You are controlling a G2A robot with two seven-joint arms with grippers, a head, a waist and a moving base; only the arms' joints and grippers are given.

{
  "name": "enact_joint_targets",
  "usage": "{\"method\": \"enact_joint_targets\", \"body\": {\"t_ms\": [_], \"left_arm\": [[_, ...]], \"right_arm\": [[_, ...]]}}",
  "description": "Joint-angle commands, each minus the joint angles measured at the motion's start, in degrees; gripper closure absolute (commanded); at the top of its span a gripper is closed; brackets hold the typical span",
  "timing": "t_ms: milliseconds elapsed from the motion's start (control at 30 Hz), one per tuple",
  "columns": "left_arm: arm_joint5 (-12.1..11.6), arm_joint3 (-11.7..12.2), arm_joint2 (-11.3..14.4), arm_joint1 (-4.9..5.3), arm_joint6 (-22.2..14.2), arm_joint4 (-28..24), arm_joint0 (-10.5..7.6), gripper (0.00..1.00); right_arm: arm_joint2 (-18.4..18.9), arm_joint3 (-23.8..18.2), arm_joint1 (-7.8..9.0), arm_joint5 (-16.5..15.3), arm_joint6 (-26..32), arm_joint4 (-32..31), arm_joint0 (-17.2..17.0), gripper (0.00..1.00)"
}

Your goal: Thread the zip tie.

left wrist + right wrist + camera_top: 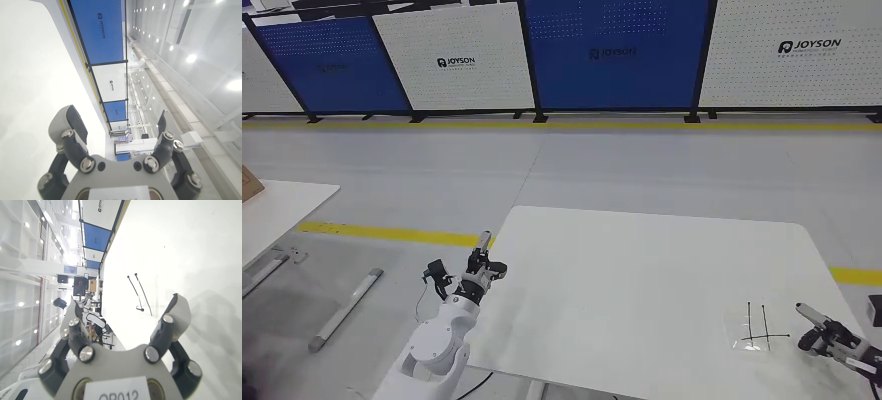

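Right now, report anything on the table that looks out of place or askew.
Nothing damaged or spilled. The black zip ties lie loosely crossed over each other near the right gripper, partly on a clear plastic sheet.

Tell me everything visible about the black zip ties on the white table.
Three thin black plastic zip ties lie flat and loose on the white table, just ahead of the open right gripper, which doesn't touch them. Each is a straight strip with a small square head. Two lie roughly side by side; the third lies across them. None is threaded. A faint clear sheet seems to lie beneath.
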Motion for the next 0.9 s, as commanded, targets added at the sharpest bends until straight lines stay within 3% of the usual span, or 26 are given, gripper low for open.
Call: {"method": "enact_joint_targets", "body": {"t_ms": [0, 300, 600, 867], "left_arm": [[0.0, 0.0, 0.0, 0.00, 0.0, 0.0, 0.00, 0.00], [0.0, 0.0, 0.0, 0.00, 0.0, 0.0, 0.00, 0.00], [0.0, 0.0, 0.0, 0.00, 0.0, 0.0, 0.00, 0.00], [0.0, 0.0, 0.0, 0.00, 0.0, 0.0, 0.00, 0.00]], "right_arm": [[0.0, 0.0, 0.00, 0.0, 0.0, 0.0, 0.0, 0.00], [0.0, 0.0, 0.00, 0.0, 0.0, 0.0, 0.0, 0.00], [-0.6, 1.5, 0.40, -9.8, 1.1, 1.0, -0.6, 0.00], [-1.3, 2.3, 0.47, -10.6, 0.1, -0.2, -0.2, 0.00]]}}
